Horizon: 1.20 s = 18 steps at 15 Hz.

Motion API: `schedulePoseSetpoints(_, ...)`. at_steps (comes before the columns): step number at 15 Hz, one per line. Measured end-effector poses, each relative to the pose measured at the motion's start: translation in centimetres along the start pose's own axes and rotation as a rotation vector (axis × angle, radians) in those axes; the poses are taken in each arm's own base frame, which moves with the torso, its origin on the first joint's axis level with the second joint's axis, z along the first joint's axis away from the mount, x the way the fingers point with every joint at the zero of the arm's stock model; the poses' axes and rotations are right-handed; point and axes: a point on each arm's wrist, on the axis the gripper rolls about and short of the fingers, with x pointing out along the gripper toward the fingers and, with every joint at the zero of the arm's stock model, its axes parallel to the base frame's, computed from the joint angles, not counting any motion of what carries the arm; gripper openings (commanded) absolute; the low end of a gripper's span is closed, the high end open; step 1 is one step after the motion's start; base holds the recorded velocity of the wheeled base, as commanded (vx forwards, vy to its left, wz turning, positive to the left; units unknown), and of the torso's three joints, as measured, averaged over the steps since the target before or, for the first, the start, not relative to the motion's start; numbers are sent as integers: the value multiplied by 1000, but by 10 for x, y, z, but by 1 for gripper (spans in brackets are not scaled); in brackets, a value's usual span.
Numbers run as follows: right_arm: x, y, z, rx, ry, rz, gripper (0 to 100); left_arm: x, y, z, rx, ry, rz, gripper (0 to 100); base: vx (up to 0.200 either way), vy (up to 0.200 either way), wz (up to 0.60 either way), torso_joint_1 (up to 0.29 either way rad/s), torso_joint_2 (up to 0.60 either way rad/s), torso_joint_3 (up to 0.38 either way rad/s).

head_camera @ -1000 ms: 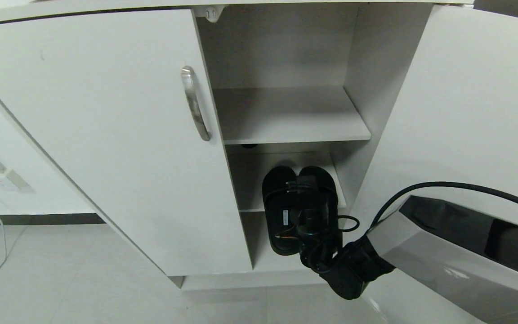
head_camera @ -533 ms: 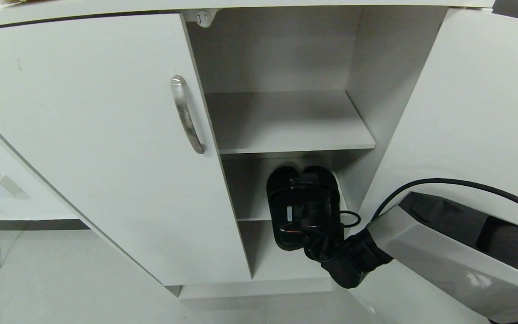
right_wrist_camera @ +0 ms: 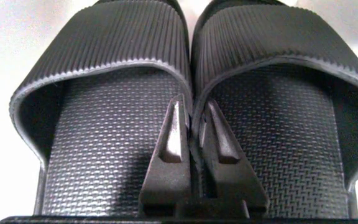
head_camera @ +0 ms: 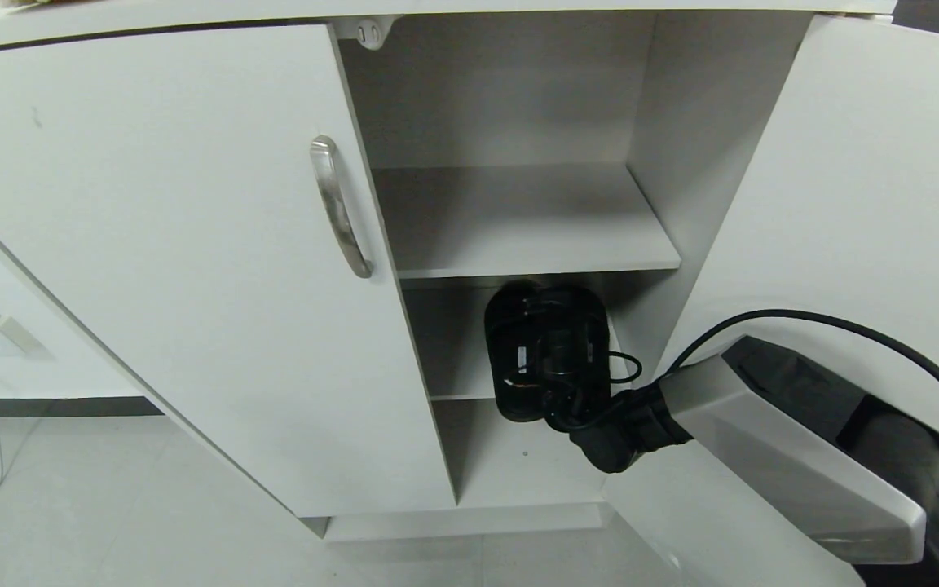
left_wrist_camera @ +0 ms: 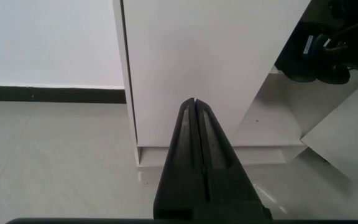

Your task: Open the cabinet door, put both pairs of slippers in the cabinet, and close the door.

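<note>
The left claw [left_wrist_camera: 194,106] is seen pressed shut above the pale tiled floor [left_wrist_camera: 55,162], and the right claw [right_wrist_camera: 194,112] is clamped on the touching inner edges of the pair of black ribbed rubber slippers [head_camera: 514,359], held at the mouth of the compartment under the upper shelf [head_camera: 518,216] of the white two-door cabinet [head_camera: 152,244], beside its open right-hand door [head_camera: 844,204].

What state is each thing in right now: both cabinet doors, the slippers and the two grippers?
White left cabinet door with the curved metal handle: closed.
White right cabinet door: swung open.
Pair of black ribbed rubber slippers: side by side, gripped, at the mouth of the compartment under the upper shelf; cannot tell if they rest on anything.
Right gripper: shut on the slippers' adjoining inner edges.
Left gripper: shut, holding nothing, above the floor.
</note>
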Motion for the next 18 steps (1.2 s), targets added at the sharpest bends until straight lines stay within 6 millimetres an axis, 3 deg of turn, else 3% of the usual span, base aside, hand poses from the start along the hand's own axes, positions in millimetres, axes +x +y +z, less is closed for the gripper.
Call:
schedulePoseSetpoints(10,23,9,11,10,-9,-9,0,0,0,0,-1,1,2,0,0,0,0,0,0,0)
schedulePoseSetpoints(11,24,9,10,9,-7,-10,100,0,0,0,-2,1,2,0,0,0,0,0,0,0)
schedulePoseSetpoints(18,21,7,-4,0,19,-14,100,0,0,0,-3,1,2,0,0,0,0,0,0,0)
